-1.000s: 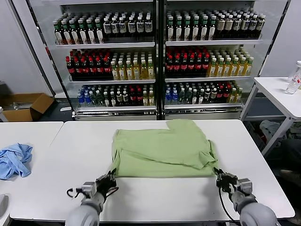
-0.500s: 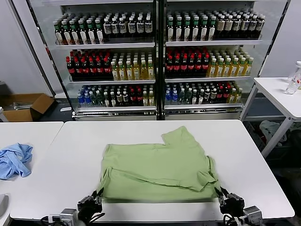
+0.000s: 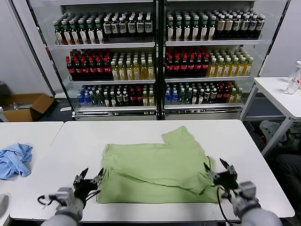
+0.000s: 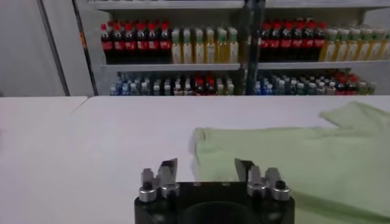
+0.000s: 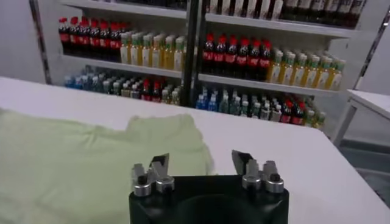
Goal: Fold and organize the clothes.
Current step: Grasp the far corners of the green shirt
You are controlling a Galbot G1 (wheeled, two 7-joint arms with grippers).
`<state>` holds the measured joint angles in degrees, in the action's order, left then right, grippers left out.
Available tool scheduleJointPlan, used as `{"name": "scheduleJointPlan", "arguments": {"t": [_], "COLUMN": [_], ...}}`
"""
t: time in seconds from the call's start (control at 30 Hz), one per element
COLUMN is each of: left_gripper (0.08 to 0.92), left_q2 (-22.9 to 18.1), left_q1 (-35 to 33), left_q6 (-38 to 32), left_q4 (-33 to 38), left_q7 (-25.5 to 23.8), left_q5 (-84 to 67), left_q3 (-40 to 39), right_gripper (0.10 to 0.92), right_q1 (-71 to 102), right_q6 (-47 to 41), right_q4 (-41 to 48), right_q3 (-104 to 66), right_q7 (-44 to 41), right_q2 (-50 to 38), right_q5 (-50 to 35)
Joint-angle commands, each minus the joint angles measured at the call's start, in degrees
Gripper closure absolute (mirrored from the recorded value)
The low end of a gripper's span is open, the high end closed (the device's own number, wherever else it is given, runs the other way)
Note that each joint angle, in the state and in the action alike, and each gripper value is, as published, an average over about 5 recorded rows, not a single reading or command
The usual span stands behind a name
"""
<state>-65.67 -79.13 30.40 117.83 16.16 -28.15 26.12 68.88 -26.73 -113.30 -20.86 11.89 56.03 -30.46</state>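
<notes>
— While it lies folded on the white table point(image 3: 263, 155), which way does the green T-shirt point(image 3: 157, 167) run?
— Its long side goes across, left to right, with one sleeve point(image 3: 181, 134) sticking out toward the drink shelves point(image 3: 155, 56).
— And the grippers?
— The left gripper point(image 3: 89, 179) sits just off its near-left corner, fingers spread, holding nothing. The right gripper point(image 3: 217, 170) hovers at the near-right corner, also spread and empty

We find no readable text anywhere. The labels on the bottles point(image 3: 113, 26) in the glass-door cooler point(image 3: 157, 61) are too small for us to make out, and the cardboard box point(image 3: 26, 106) shows no print.
</notes>
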Motion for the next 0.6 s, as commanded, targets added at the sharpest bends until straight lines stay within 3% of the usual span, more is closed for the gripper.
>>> {"name": "scheduleJointPlan", "arguments": {"t": [0.03,0.17,0.6], "left_gripper": [0.25,0.185,0.177], "left_q2": [0.66,0.23,-1.83], "left_q1": [28.16,31.52,33.3], "left_q6": [2.65,2.79,2.76], "left_q4": [-25.19,-29.96,-34.08], "left_q7": [2.84,3.22,1.88], "left_q5": [-0.05,2.05,-5.1], "left_q3": [-12.57,-14.89,-14.92], "right_gripper": [0.215,0.203,0.203], "right_q1": [-29.94,-36.07,-45.82], "right_q6": [-2.46,-3.19,-3.6], "right_q4": [26.63,34.69,52.93], "right_q3": [14.1,17.49,22.55], "right_q7": [1.27,1.33,-0.86], "right_q2": [4.52,7.52,14.84], "right_q5": [-4.32,-6.71,-4.88]}}
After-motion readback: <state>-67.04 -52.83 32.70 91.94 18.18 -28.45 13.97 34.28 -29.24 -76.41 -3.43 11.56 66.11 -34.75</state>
